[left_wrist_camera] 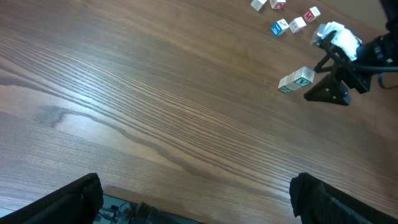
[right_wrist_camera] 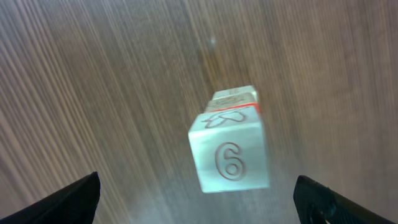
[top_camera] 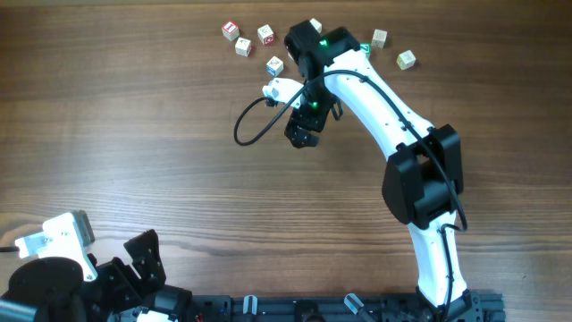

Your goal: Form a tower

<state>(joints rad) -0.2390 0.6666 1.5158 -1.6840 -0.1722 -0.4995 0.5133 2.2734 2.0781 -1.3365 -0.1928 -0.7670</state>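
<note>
1. Right gripper (right_wrist_camera: 204,200) is released: its two dark fingers (right_wrist_camera: 71,199) sit at the bottom corners of the right wrist view, spread wide and touching nothing.
2. Between those fingers and clear of both stands the tower (right_wrist_camera: 230,155), a short stack of pale wooden cubes on the table (top_camera: 134,134). The nearest cube shows an embossed 6, and a red-edged face shows just behind it.
3. Seen from the left wrist, the same stack stands just beside the right gripper's dark tip, with green print on its cubes. How many cubes it has is hard to tell.
4. From overhead the stack is hidden under the gripper, which hangs over the upper middle of the table.
5. Right arm (top_camera: 375,89), white with black joints, reaches in from the near right edge, and a black cable (top_camera: 246,125) loops off its wrist.
6. Loose cubes (top_camera: 265,35) lie scattered beyond the gripper along the far edge, apart from the stack.
7. Left gripper (left_wrist_camera: 196,199) is parked at the near left corner, fingers wide apart with only bare wood between them.
</note>
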